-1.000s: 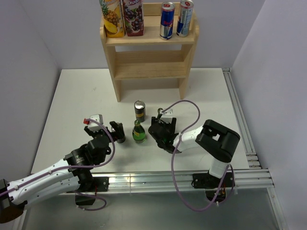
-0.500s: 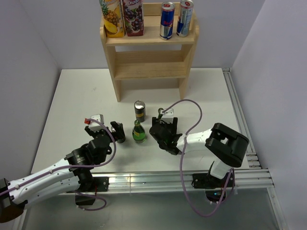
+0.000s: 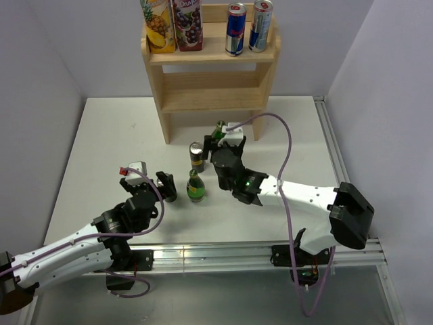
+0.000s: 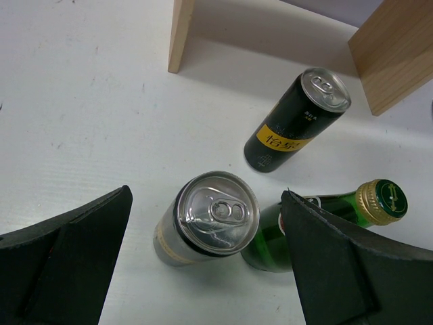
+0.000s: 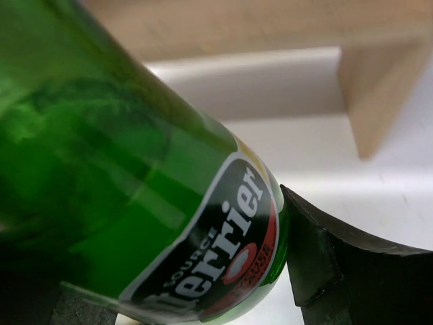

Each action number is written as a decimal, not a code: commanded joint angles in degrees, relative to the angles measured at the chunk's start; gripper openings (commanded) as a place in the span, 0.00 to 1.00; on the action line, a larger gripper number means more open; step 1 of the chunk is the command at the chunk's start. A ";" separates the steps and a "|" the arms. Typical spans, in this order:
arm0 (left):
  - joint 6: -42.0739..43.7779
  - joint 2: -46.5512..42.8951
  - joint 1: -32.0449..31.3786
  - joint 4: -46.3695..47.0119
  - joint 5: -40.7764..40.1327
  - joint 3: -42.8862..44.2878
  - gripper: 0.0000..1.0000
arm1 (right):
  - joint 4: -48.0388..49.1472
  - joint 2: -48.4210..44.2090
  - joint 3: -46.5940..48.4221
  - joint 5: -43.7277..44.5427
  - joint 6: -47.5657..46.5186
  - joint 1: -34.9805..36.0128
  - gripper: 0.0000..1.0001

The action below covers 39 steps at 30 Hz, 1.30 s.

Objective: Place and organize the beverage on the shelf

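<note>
Holding Perrier bottle point(image 5: 135, 169) off counter point(image 3: 108, 135), just before shelf point(image 3: 211, 99), right end effector point(image 3: 225, 145) clamped on its body; top tier looks full, so lower tier likely target. Left end effector point(image 4: 210, 227) spread wide around silver can point(image 4: 211, 211), ready to grasp.

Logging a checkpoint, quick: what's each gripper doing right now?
Left gripper: open, fingers either side of a can.
Right gripper: shut on the green Perrier bottle.

**Right gripper point(image 3: 220, 140) grips green bottle point(image 3: 218, 128) near the shelf point(image 3: 213, 99)**

The bottle's cap pokes out past the fingers. A black can point(image 3: 196, 156) stands just left of this gripper; a second bottle point(image 3: 195, 187) stands just right of the left gripper point(image 3: 165, 186)
</note>
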 commanded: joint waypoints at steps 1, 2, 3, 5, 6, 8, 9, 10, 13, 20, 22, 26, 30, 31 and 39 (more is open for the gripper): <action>-0.65 -0.70 -0.34 0.16 -0.71 1.11 0.99 | 4.05 1.21 9.86 -2.67 -5.06 -0.21 0.00; -0.74 -1.14 -0.34 0.07 -0.97 1.11 0.99 | 3.52 2.36 13.71 -3.72 -5.58 -0.56 0.00; -0.91 -1.49 -0.34 -0.01 -1.06 1.02 0.99 | 2.99 3.50 15.84 -5.56 -6.55 -0.91 0.00; -0.74 -2.63 -0.34 -0.10 -1.23 0.75 0.99 | 0.71 7.28 22.50 -7.33 -7.00 -2.04 0.00; -0.74 -2.98 -0.34 0.07 -1.23 0.58 0.99 | 0.09 8.60 24.63 -8.12 -7.69 -2.49 0.00; -0.39 -3.78 -0.34 0.51 -1.15 0.23 0.99 | -1.84 12.12 30.43 -9.97 -8.31 -3.54 0.00; -0.30 -3.95 -0.34 0.51 -1.15 0.23 0.99 | -2.81 13.26 32.10 -11.19 -8.40 -3.81 0.00; -0.30 -3.95 -0.34 0.60 -1.23 0.23 0.99 | -3.60 15.62 35.51 -11.90 -8.40 -4.25 0.00; -0.38 -3.43 -0.34 0.60 -1.23 0.40 0.99 | -5.36 20.20 41.93 -14.09 -8.67 -5.39 0.00; -0.39 -2.98 -0.34 0.69 -0.97 0.49 0.99 | -9.40 28.82 54.08 -16.73 -9.55 -7.32 0.00; -0.38 -3.42 -0.34 0.95 -0.88 0.23 0.99 | -9.67 30.14 56.10 -17.09 -9.46 -7.68 0.00; -0.65 -3.51 -0.34 0.60 -0.71 0.23 0.99 | -10.46 32.43 59.54 -17.44 -9.37 -7.94 0.00; -0.74 -3.51 -0.34 0.60 -0.53 0.05 0.99 | -10.46 34.27 62.00 -18.41 -8.93 -8.29 0.00; -0.74 -3.51 -0.25 0.69 -0.53 0.05 0.99 | -10.98 35.41 63.66 -18.58 -8.84 -8.38 0.00; -0.91 -2.81 -0.34 0.51 -0.79 0.14 0.99 | -12.22 40.69 69.91 -20.25 -7.79 -9.61 0.00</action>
